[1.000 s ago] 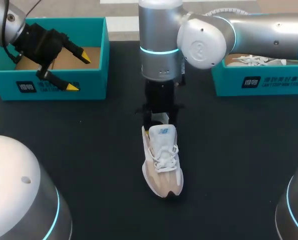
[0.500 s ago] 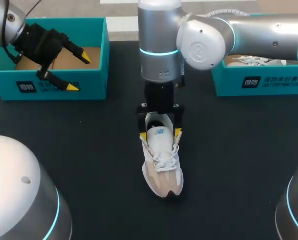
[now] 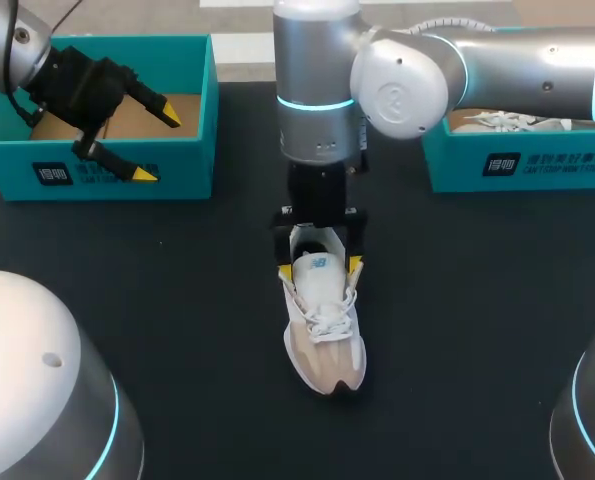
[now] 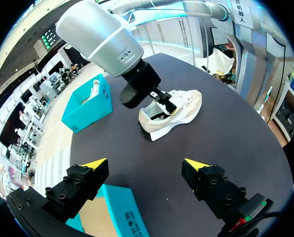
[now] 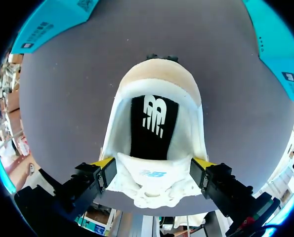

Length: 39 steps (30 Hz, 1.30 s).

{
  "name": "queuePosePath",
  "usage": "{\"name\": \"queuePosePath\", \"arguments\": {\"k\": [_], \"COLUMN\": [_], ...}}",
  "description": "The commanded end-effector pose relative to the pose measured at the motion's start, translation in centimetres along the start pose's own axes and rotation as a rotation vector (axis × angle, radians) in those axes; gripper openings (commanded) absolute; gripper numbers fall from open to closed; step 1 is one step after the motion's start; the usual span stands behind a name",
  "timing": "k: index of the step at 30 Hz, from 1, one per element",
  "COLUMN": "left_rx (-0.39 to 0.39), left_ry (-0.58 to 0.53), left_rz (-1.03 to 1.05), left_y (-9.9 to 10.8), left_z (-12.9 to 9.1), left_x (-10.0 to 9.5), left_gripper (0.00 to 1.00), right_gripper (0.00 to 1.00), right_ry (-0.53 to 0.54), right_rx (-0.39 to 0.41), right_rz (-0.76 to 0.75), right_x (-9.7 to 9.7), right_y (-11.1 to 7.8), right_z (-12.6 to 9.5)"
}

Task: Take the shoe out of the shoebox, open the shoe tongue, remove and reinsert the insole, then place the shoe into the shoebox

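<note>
A white and beige shoe [image 3: 323, 325] lies on the dark table in the middle, toe toward the near edge. My right gripper [image 3: 322, 267] hangs straight down over its opening, open, one yellow tip on each side of the tongue [image 5: 151, 177]. Between the fingers, in the right wrist view, the shoe [image 5: 156, 84] shows its black insole [image 5: 154, 123] lying inside. My left gripper [image 3: 157, 145] stands open and holds nothing, over the front wall of the teal shoebox [image 3: 97, 165] at the back left. From the left wrist, the shoe [image 4: 179, 111] lies ahead of that gripper [image 4: 146, 164].
A second teal shoebox [image 3: 522, 165] stands at the back right with another white shoe [image 3: 502, 122] in it. The left box [image 4: 122, 212] shows a brown cardboard floor. The right arm's large links cross above the back of the table.
The right gripper's fingers have spread wide from a narrower stance at the shoe's opening, and their yellow tips now flank the tongue. The shoe and the left arm have not moved.
</note>
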<state>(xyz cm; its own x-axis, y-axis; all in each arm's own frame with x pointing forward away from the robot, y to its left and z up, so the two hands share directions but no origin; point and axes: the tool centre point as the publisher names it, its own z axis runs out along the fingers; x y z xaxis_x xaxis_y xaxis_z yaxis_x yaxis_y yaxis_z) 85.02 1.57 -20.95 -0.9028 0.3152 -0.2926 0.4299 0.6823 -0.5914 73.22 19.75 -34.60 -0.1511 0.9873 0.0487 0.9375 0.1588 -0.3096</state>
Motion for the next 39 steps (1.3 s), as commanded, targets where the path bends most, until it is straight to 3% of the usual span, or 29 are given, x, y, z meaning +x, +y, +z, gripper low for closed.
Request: {"name": "queuePosePath", "arguments": {"k": [1,17,39], "left_rx": [-0.004,-0.004,-0.004], "left_ry": [0.0,0.0,0.0], "left_rz": [0.0,0.0,0.0], "left_y": [-0.1,-0.1,-0.1], "left_z": [0.0,0.0,0.0], "left_x": [0.1,0.1,0.1], "left_gripper": [1.0,1.0,1.0], "right_gripper": [1.0,1.0,1.0], "right_ry": [-0.001,-0.056,-0.148], "right_rx": [0.001,-0.042,-0.09], "right_rz": [0.001,0.077,0.108], "right_x": [0.1,-0.1,1.3], "right_y": [0.0,-2.6,-10.1], "right_z": [0.3,-2.0,-8.3]}}
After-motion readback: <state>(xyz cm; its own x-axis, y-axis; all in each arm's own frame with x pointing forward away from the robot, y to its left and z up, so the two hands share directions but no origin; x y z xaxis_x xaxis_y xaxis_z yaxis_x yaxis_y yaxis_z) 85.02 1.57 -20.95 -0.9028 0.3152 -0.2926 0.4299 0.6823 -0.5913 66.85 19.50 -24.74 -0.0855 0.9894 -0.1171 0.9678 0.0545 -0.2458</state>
